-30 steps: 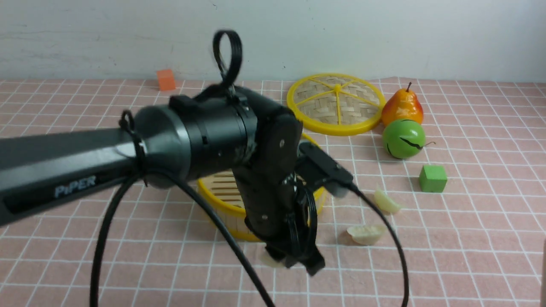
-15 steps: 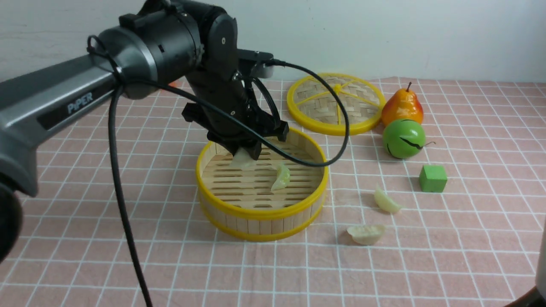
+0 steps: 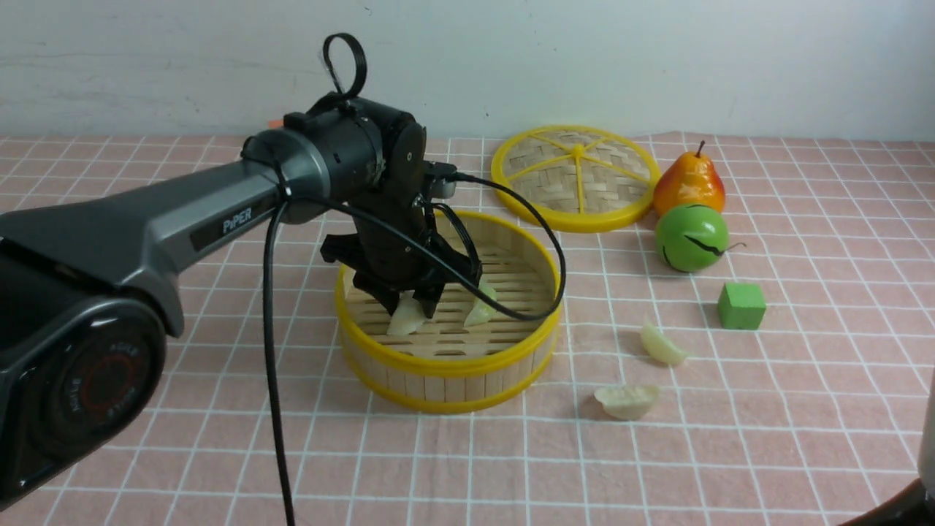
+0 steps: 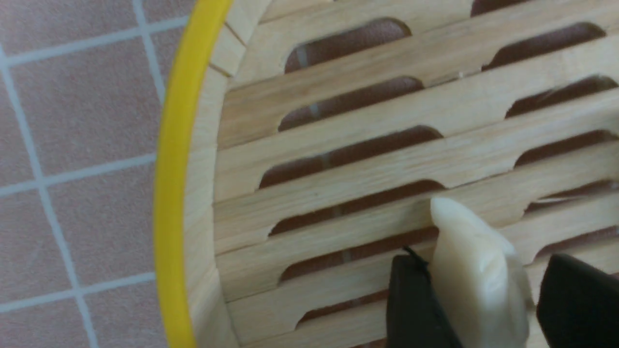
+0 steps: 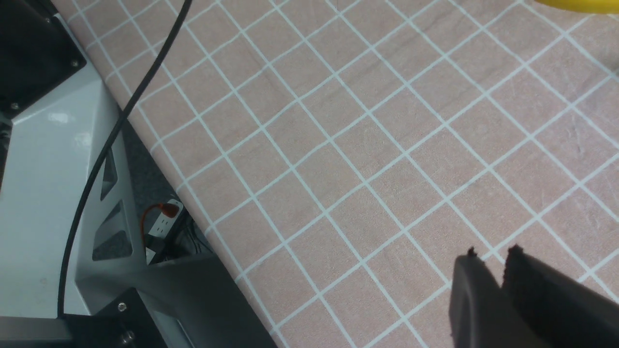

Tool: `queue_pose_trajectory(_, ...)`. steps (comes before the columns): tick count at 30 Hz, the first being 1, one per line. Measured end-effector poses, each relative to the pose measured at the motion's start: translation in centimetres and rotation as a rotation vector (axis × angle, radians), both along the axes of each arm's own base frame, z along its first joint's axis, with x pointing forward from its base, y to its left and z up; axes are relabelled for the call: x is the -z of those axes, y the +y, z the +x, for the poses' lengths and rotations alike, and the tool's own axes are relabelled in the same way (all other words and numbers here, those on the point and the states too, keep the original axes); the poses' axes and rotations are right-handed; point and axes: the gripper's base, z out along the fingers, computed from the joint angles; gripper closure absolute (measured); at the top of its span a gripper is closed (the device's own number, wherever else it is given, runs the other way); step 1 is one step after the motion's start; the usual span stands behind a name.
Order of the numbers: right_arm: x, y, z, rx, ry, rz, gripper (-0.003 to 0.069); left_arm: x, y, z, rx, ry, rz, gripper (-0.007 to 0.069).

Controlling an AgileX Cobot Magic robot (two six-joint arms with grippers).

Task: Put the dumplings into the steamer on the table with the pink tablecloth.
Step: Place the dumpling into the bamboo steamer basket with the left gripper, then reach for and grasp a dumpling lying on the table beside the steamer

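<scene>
My left pincer (image 3: 413, 307) stood parted around a cream pleated dumpling (image 3: 405, 320) on the floor of the round bamboo steamer (image 3: 449, 364): the release step, I judged, needing next a straight lift out.

We've got bare cloth (image 3: 475, 467) at six o'clock of the steamer (image 3: 449, 365); the left arm (image 3: 182, 212) and its cable (image 3: 267, 365) bar nine o'clock, two loose dumplings (image 3: 627, 402) sit at four.

The soft tablecloth (image 3: 803, 409) is pink with thin white squares. The round bamboo steamer (image 3: 445, 381) is light brown with yellow rims.
</scene>
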Motion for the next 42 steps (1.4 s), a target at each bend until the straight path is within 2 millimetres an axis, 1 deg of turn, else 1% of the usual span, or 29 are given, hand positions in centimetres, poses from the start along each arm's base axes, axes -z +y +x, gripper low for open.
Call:
queue_pose_trajectory(1, 0.0, 0.0, 0.0, 0.001, -0.002, 0.0, 0.0562, -0.2, 0.0, 0.0, 0.0, -0.001, 0.001, 0.0245)
queue_pose_trajectory(2, 0.0, 0.0, 0.1, 0.007, -0.012, -0.003, 0.0561, -1.4, 0.0, 0.1, -0.002, -0.011, 0.002, 0.0221)
queue_pose_trajectory(4, -0.4, -0.1, 0.4, 0.009, -0.032, -0.014, 0.0561, -4.5, 0.2, -0.2, -0.006, -0.038, -0.009, 0.0204)
queue_pose_trajectory(5, -0.4, -0.1, 0.4, 0.009, -0.034, -0.018, 0.0561, -4.7, 0.2, -0.2, -0.007, -0.039, -0.009, 0.0202)
queue_pose_trajectory(7, -1.4, 0.1, 1.1, 0.011, -0.067, -0.035, 0.0561, -10.3, 0.7, -1.5, -0.011, -0.098, -0.054, 0.0196)
queue_pose_trajectory(8, -1.7, 0.1, 1.2, 0.011, -0.074, -0.034, 0.0561, -10.8, 0.8, -1.7, -0.009, -0.103, -0.057, 0.0195)
queue_pose_trajectory(9, -2.4, 0.3, 2.0, 0.012, -0.085, -0.045, 0.056, -14.7, 1.3, -3.1, 0.002, -0.163, -0.099, 0.0196)
queue_pose_trajectory(10, -2.5, 0.4, 2.1, 0.012, -0.086, -0.045, 0.056, -15.1, 1.4, -3.3, 0.003, -0.171, -0.103, 0.0196)
queue_pose_trajectory(11, -3.1, 0.7, 2.9, 0.012, -0.092, -0.049, 0.0559, -18.0, 2.1, -4.8, 0.011, -0.223, -0.127, 0.0201)
queue_pose_trajectory(12, -3.7, 1.0, 3.6, 0.013, -0.098, -0.048, 0.056, -19.8, 2.6, -5.9, 0.015, -0.258, -0.141, 0.0209)
queue_pose_trajectory(15, -4.3, 2.0, 5.8, 0.012, -0.081, -0.058, 0.056, -24.3, 4.4, -9.3, 0.014, -0.353, -0.166, 0.0251)
queue_pose_trajectory(16, -4.5, 2.3, 6.5, 0.012, -0.076, -0.06, 0.056, -25.3, 5.0, -10.4, 0.011, -0.378, -0.164, 0.0271)
queue_pose_trajectory(18, -4.7, 2.7, 7.1, 0.01, -0.071, -0.062, 0.056, -25.9, 5.7, -11.5, 0.008, -0.39, -0.158, 0.0295)
queue_pose_trajectory(19, -4.6, 3.2, 8.3, 0.003, -0.046, -0.074, 0.056, -27.1, 6.9, -13.8, 0.005, -0.413, -0.157, 0.0348)
queue_pose_trajectory(21, -4.4, 3.6, 9.0, -0.004, -0.022, -0.085, 0.0557, -27.5, 7.9, -15.7, 0.004, -0.413, -0.154, 0.0393)
queue_pose_trajectory(23, -4.0, 3.9, 9.6, -0.007, -0.006, -0.094, 0.0554, -27.0, 8.8, -17.6, 0.004, -0.394, -0.144, 0.0438)
queue_pose_trajectory(25, -3.6, 4.1, 10.1, -0.008, 0.009, -0.107, 0.0554, -26.4, 10.0, -20.1, 0.004, -0.372, -0.135, 0.0487)
queue_pose_trajectory(26, -3.4, 4.1, 10.3, -0.008, 0.012, -0.117, 0.0554, -25.9, 10.8, -21.9, 0.0, -0.363, -0.133, 0.0517)
queue_pose_trajectory(27, -3.3, 4.1, 10.4, -0.008, 0.011, -0.127, 0.0554, -25.2, 11.4, -23.1, -0.005, -0.345, -0.129, 0.0536)
queue_pose_trajectory(28, -3.3, 4.1, 10.4, -0.008, 0.011, -0.13, 0.0554, -24.6, 11.5, -23.2, -0.005, -0.329, -0.121, 0.054)
queue_pose_trajectory(29, -3.2, 4.0, 10.5, -0.009, 0.005, -0.144, 0.0554, -23.3, 12.3, -24.8, -0.01, -0.301, -0.111, 0.0562)
queue_pose_trajectory(30, -3.1, 3.9, 10.5, -0.011, 0.003, -0.156, 0.0554, -22.7, 12.8, -25.9, -0.012, -0.293, -0.108, 0.0573)
queue_pose_trajectory(33, -3.0, 3.7, 10.5, -0.03, -0.014, -0.196, 0.0552, -19.7, 14.1, -28.7, -0.014, -0.254, -0.094, 0.0607)
queue_pose_trajectory(35, -2.8, 3.6, 10.6, -0.043, -0.015, -0.222, 0.055, -17.7, 14.8, -30.1, -0.02, -0.244, -0.099, 0.062)
queue_pose_trajectory(36, -2.8, 3.6, 10.6, -0.045, -0.016, -0.228, 0.0549, -17.3, 14.9, -30.4, -0.023, -0.244, -0.103, 0.0622)
queue_pose_trajectory(37, -2.7, 3.7, 11.1, -0.06, -0.004, -0.26, 0.0546, -15.9, 15.4, -31.8, -0.023, -0.25, -0.126, 0.0625)
queue_pose_trajectory(38, -2.7, 3.6, 11.1, -0.06, -0.008, -0.262, 0.0546, -15.7, 15.4, -31.8, -0.023, -0.245, -0.123, 0.0626)
queue_pose_trajectory(39, -2.5, 3.7, 11.5, -0.072, 0.004, -0.294, 0.0543, -14.9, 15.7, -32.7, -0.02, -0.247, -0.145, 0.0626)
queue_pose_trajectory(42, -1.8, 4.0, 13.1, -0.117, 0.016, -0.382, 0.0512, -13.0, 15.9, -34.2, -0.006, -0.231, -0.186, 0.0626)
